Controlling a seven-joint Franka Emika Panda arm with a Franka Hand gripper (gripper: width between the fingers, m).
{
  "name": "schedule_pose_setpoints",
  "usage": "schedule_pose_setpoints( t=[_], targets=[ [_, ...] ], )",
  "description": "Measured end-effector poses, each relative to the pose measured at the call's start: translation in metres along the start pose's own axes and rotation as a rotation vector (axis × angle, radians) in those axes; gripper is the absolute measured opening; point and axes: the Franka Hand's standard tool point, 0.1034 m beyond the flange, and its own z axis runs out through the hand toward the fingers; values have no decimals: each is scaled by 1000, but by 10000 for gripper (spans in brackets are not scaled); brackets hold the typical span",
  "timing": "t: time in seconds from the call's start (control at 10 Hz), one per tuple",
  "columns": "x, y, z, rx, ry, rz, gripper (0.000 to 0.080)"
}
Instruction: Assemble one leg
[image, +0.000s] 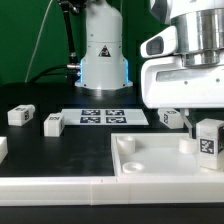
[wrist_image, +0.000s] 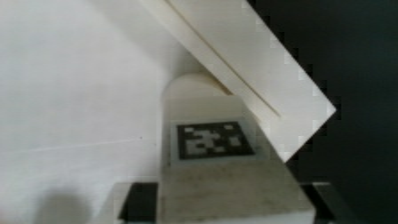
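Note:
My gripper is shut on a leg, a small white block with a square marker tag on its face. Dark fingers flank its near end. Its far end reaches the raised rim of the large white panel near one edge. In the exterior view the held leg stands upright under my gripper at the panel's right side. Whether the leg touches the panel I cannot tell. The fingertips are hidden there by the leg.
Two loose legs lie on the black table at the exterior view's left. A third sits behind the gripper. The marker board lies at mid-table before the robot base.

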Motion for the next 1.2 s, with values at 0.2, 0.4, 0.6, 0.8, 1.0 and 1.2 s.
schedule_pose_setpoints(
  t=[0.2, 0.4, 0.6, 0.8, 1.0, 1.2],
  targets=[
    [-1, 0, 0, 5, 2, 216, 293],
    [-1, 1, 0, 18, -8, 436, 295],
    [-3, 1, 0, 29, -24, 575, 295],
    [-4, 0, 0, 34, -40, 751, 295],
    [-6, 0, 1, 37, -56, 906, 295],
    [-6, 0, 1, 39, -59, 898, 295]
  ],
)
